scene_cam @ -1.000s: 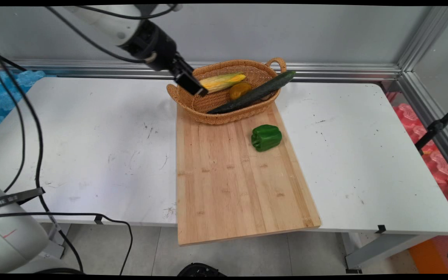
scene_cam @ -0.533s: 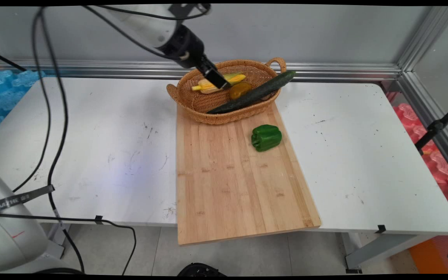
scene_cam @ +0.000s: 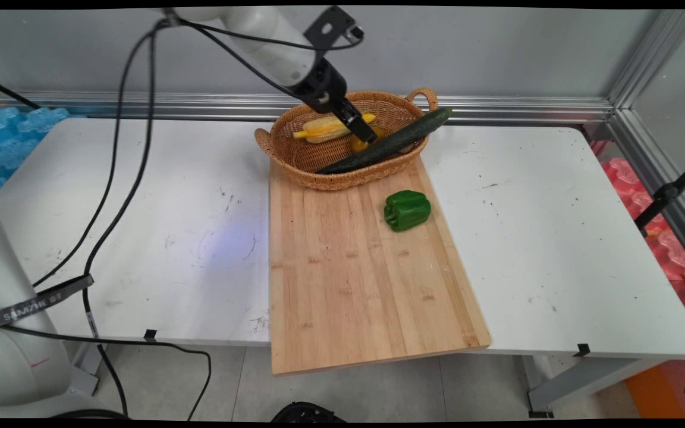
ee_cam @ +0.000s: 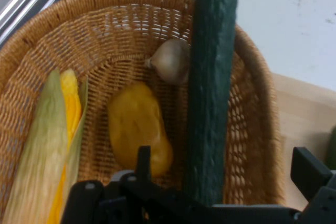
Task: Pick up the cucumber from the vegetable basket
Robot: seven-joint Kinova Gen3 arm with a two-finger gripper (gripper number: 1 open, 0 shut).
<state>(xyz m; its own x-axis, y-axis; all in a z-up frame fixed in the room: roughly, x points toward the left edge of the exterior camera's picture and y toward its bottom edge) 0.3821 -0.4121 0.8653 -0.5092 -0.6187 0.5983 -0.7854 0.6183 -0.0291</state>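
My black gripper [scene_cam: 367, 134] reaches into a wicker basket [scene_cam: 342, 173] from the upper left. In the hand view the gripper [ee_cam: 226, 169] is open, its fingers [ee_cam: 143, 160] spread wide with nothing held. A long dark green cucumber [ee_cam: 210, 77] lies slanted across the basket [ee_cam: 63, 14], running between the fingers, its far end over the rim [scene_cam: 431, 120]. Beside it lies a yellow-orange fruit [ee_cam: 136, 124], right under the left finger. A husked corn cob [scene_cam: 321, 126] rests at the basket's left, and a small pale onion [ee_cam: 170, 61] lies farther in.
The basket stands on the far end of a long wooden cutting board [scene_cam: 354, 279] on the white table [scene_cam: 140, 196]. A green bell pepper [scene_cam: 407, 210] lies on the board in front of the basket. Black cables hang at the left.
The gripper has travelled right and down, from the basket's left rim, over the corn, to the middle of the basket by the yellow fruit and cucumber. Nothing else moved.
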